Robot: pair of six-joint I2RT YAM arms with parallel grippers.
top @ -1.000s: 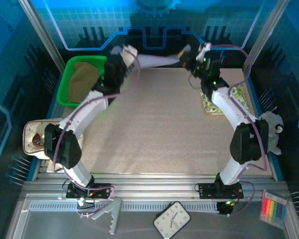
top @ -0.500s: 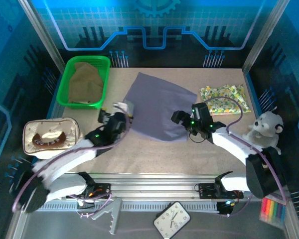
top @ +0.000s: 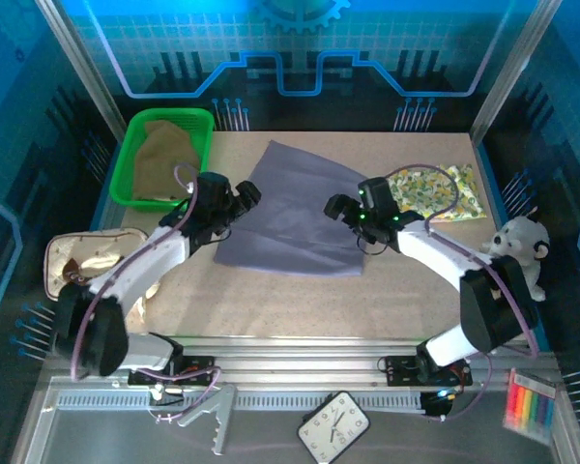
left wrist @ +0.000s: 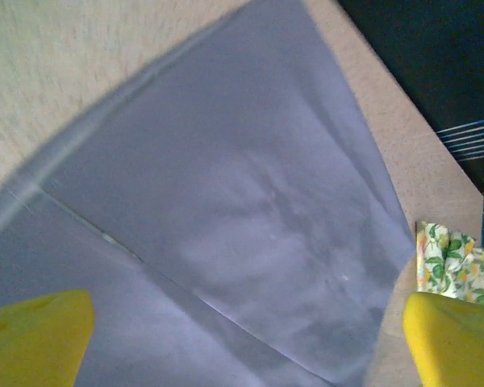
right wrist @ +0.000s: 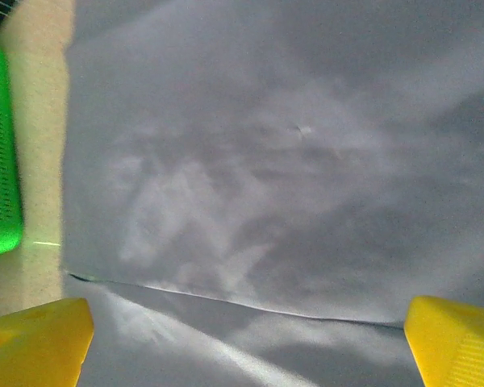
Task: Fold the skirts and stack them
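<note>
Top external view: the olive-tan skirt point(top: 164, 159) sits in the green basket point(top: 124, 184) at the tabletop's point(top: 300, 300) far left corner. The left arm stretches low and diagonally from the near edge, and the left gripper point(top: 244, 197) is at the left edge of the lavender skirt point(top: 295, 217), jaws spread wide and holding nothing. That skirt lies flat mid-table toward the far edge; the right arm bows out toward the right edge and bends back inward, putting the right gripper point(top: 336, 208), also spread and empty, at the skirt's right edge, with the floral skirt point(top: 435, 188) folded near the far right corner.
</note>
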